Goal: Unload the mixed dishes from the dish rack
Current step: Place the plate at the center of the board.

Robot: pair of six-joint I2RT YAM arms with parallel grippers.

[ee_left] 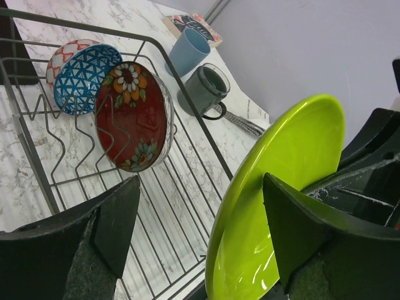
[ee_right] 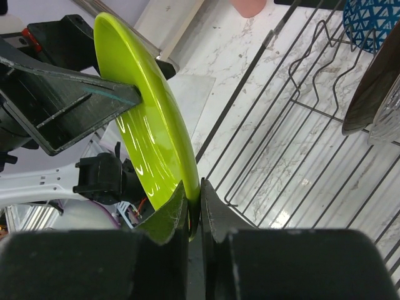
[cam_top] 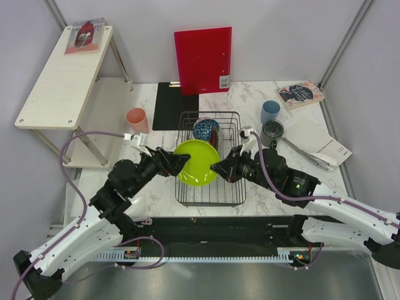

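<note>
With our right pincer [ee_right: 192,195] clamped on the green dish [cam_top: 196,162], held on edge over the rack [cam_top: 209,204], and our left pincer [ee_left: 201,187] gaping wide around its opposite rim, we should close squarely before releasing.

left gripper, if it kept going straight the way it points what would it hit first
Most likely the lime-green dish: its rim sits right at the left gripper's open fingers, with the right gripper clamped on the far edge. Depth is unclear.

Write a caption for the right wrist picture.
Right end effector pinches the lime-green round dish above the black wire rack.
</note>
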